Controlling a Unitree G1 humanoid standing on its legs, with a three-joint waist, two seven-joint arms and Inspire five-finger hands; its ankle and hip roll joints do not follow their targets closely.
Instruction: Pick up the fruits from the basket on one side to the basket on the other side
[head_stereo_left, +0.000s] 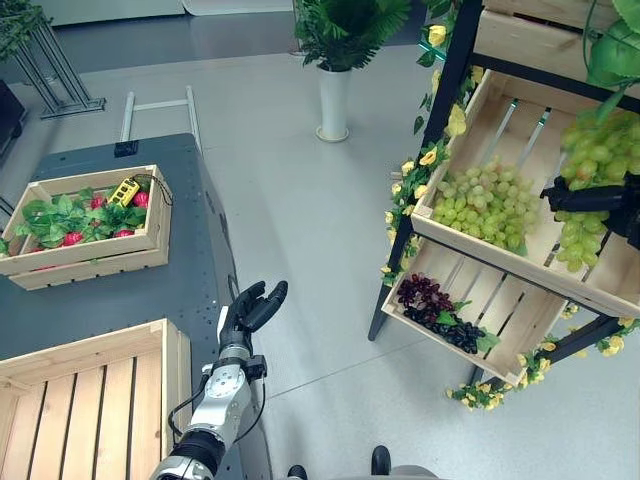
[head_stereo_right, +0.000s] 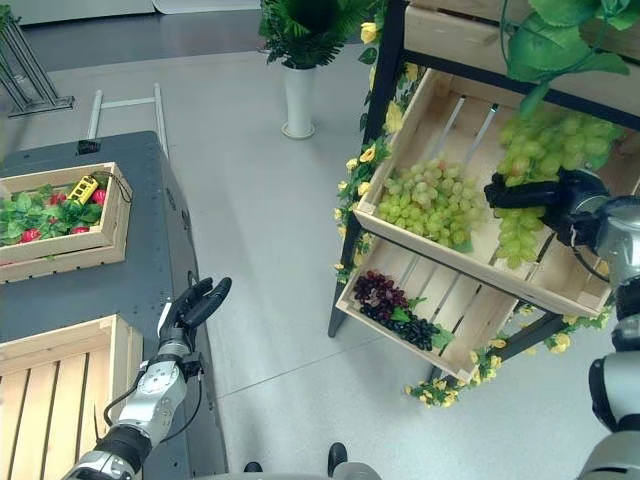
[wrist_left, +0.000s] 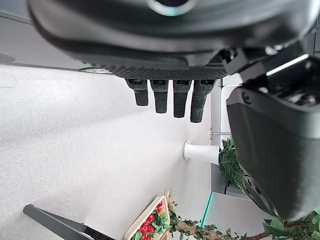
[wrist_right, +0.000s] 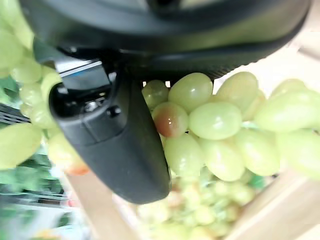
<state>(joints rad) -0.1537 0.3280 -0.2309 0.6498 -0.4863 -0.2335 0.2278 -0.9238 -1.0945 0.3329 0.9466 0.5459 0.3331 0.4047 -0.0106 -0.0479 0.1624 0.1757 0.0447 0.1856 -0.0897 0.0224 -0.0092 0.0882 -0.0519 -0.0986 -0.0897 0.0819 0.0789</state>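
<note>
The right hand (head_stereo_right: 545, 192) reaches into the upper crate (head_stereo_right: 560, 290) of the slanted wooden shelf, its fingers closed around a bunch of green grapes (head_stereo_right: 530, 160) that hangs above and below the hand; in the right wrist view the thumb (wrist_right: 117, 145) presses against the grapes. Just to the hand's left in the same crate lies a second heap of green grapes (head_stereo_right: 430, 205). Below it, in the lower crate (head_stereo_right: 480, 330), sit dark grapes (head_stereo_right: 395, 308). Yellow flowers (head_stereo_right: 352, 185) and leaves run along the black shelf frame close by. The left hand (head_stereo_left: 250, 312) hangs idle and empty with fingers relaxed, beside the grey table (head_stereo_left: 130, 290). Just left of it on that table stands a bare wooden crate (head_stereo_left: 90, 370), and farther off a crate of red fruit and leaves (head_stereo_left: 85, 255). A potted plant in a white vase (head_stereo_left: 334, 105) stands on the floor beyond.
</note>
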